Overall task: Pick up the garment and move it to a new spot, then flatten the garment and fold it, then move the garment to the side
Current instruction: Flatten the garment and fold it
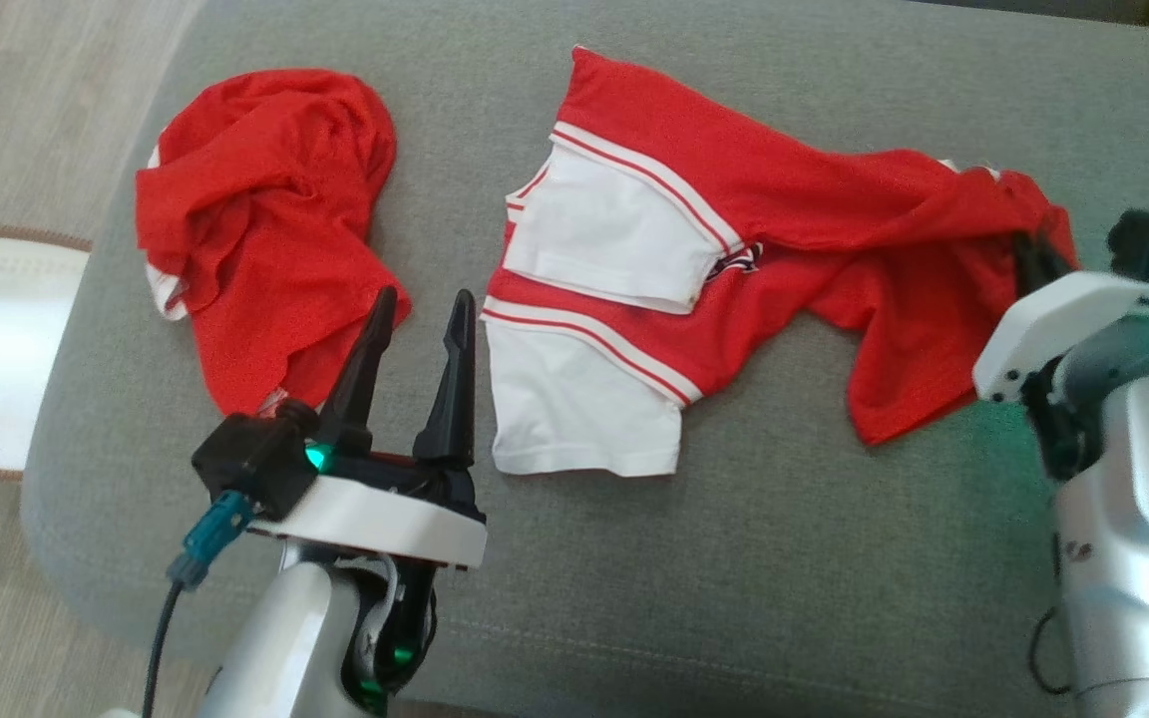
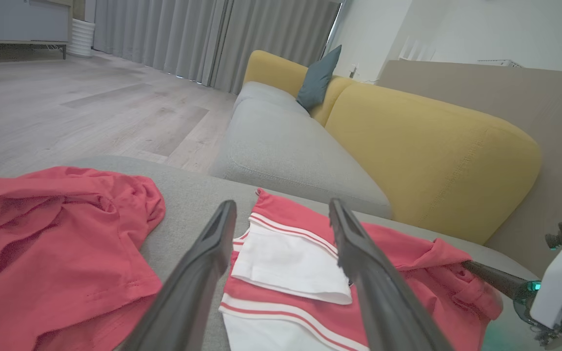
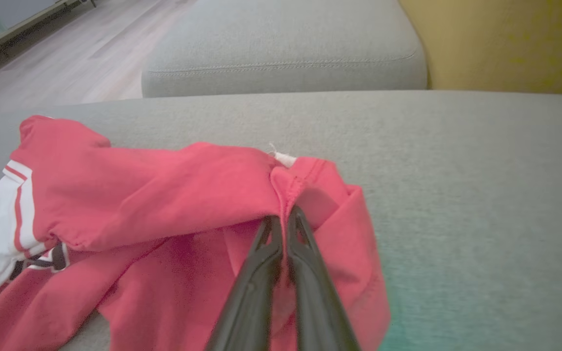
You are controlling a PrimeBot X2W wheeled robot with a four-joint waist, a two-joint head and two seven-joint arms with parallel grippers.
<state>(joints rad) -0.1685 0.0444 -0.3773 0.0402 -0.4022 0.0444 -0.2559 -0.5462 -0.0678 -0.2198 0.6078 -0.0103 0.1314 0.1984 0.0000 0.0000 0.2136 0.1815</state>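
Grey sofa seat [image 1: 734, 558]: flattening step, grip on, shirt not yet flat.
My R gripper [image 3: 283, 222] is pinched tight on the red end of the shirt [image 1: 784, 189], which lies sprawled mid-to-right on the seat. My L gripper [image 1: 423, 299] hangs wide open and empty, btwn the shirt and a 2nd red heap [image 1: 265, 219]. Next, I reckon: tug the red end, let go, spread the shirt flat where it lies.
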